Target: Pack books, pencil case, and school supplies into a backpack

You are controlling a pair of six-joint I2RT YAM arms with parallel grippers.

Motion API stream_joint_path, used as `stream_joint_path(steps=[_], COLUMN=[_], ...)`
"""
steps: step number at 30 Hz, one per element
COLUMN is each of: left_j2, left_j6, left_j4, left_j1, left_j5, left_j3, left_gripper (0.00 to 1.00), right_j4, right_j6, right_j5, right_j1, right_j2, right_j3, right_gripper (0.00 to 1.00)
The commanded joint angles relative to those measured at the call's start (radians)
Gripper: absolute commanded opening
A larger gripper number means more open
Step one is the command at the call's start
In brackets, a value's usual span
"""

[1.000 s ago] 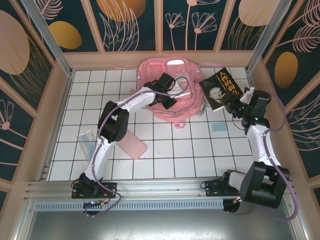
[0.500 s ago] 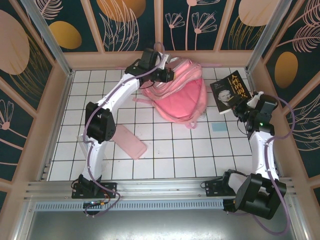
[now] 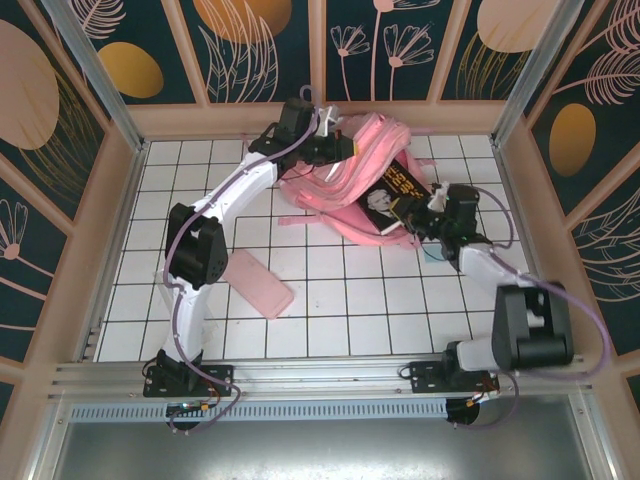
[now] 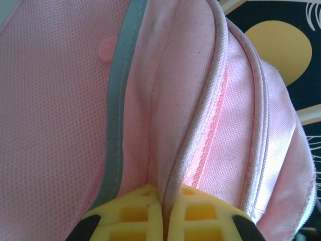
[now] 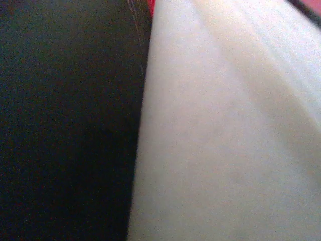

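left fingers (image 4: 153, 208) pinched shut on soft pink backpack (image 3: 340, 185) rim, right fingers (image 3: 428, 214) gripping black paperback book (image 3: 392, 195) over it

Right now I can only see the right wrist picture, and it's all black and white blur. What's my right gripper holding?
Observer: The right gripper is shut on the black book.
Operator: What's my other arm doing?
Observer: The left gripper is pinched shut on a seam of the pink backpack.
Operator: Where's the pencil case?
Observer: The pencil case lies flat on the table, apart from the backpack.
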State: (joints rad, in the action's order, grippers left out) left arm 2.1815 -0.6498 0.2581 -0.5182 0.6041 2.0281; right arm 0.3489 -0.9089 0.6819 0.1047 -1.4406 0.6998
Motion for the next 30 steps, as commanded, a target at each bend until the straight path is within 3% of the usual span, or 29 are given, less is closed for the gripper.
stream_joint_path(steps=[1, 6, 9, 11, 12, 15, 18, 25, 30], left_j2=[-0.116, -0.138, -0.142, -0.141, -0.142, -0.143, -0.136, -0.091, -0.050], left_j6=[-0.049, -0.067, -0.084, -0.095, -0.102, -0.115, -0.141, -0.250, -0.316], left_j4=[-0.189, -0.221, -0.242, -0.259, -0.267, -0.288, -0.326, -0.446, -0.489], left_j1=[-0.004, -0.005, -0.005, -0.005, -0.005, -0.005, -0.005, -0.005, -0.004], left_j5=[0.057, 0.066, 0.064, 0.064, 0.058, 0.027, -0.010, -0.050, -0.064], left_j3=[-0.024, -0.057, -0.067, -0.072, -0.076, -0.085, -0.098, -0.105, -0.082], left_gripper=[0.00, 0.00, 0.00, 0.00, 0.00, 0.00, 0.00, 0.00, 0.00], right_j4=[0.263, 0.269, 0.261, 0.255, 0.242, 0.095, -0.106, -0.565, -0.717], right_j6=[-0.011, -0.008, -0.017, -0.033, -0.033, 0.037, 0.149, 0.423, 0.550], right_j5=[0.031, 0.137, 0.140, 0.127, 0.117, 0.057, -0.019, -0.213, -0.273], right_j1=[0.053, 0.112, 0.125, 0.119, 0.113, 0.080, 0.041, -0.059, -0.070], right_j2=[-0.179, -0.494, -0.607, -0.634, -0.631, -0.559, -0.436, -0.168, -0.032], right_j3=[0.177, 0.457, 0.561, 0.584, 0.584, 0.564, 0.529, 0.498, 0.478], right_gripper=[0.00, 0.00, 0.00, 0.14, 0.25, 0.48, 0.61, 0.68, 0.68])
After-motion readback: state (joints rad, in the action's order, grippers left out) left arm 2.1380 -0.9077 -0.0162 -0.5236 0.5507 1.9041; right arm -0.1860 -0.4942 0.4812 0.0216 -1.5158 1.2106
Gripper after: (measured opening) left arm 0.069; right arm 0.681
